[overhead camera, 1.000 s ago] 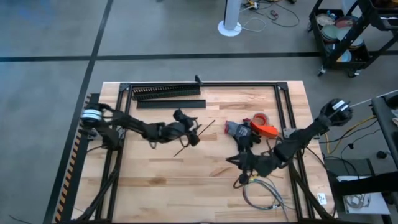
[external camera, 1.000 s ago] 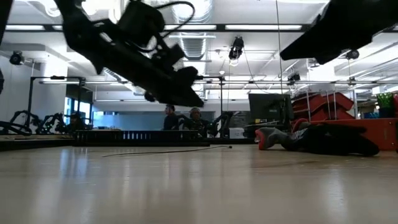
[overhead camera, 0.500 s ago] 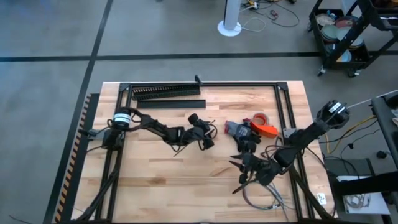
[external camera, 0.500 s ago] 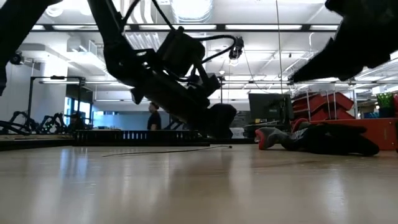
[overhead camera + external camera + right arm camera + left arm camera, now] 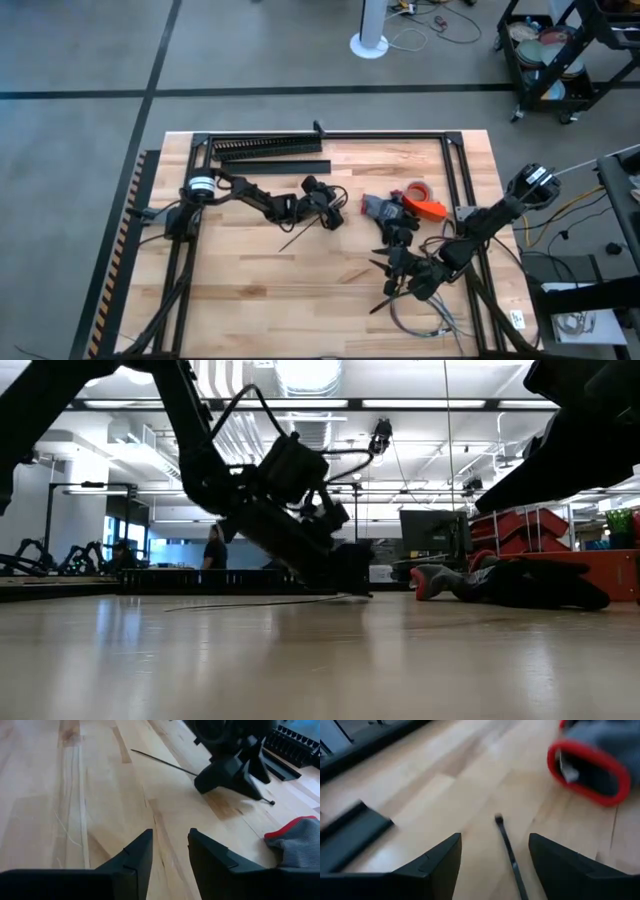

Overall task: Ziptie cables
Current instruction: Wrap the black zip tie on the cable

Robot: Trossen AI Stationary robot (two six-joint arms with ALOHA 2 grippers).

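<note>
A dark ziptie lies mid-table beneath the left gripper [image 5: 330, 216], its fingers spread either side of one strip. Pale cables [image 5: 425, 315] rest at the near right edge by the right gripper [image 5: 392, 282], parted and empty. A clean pickup needs the strip centred before closing.

Your left gripper [image 5: 335, 218] over ziptie [image 5: 300, 233], table centre | cables [image 5: 425, 315] near-right | duct [image 5: 268, 148] far-left
</note>
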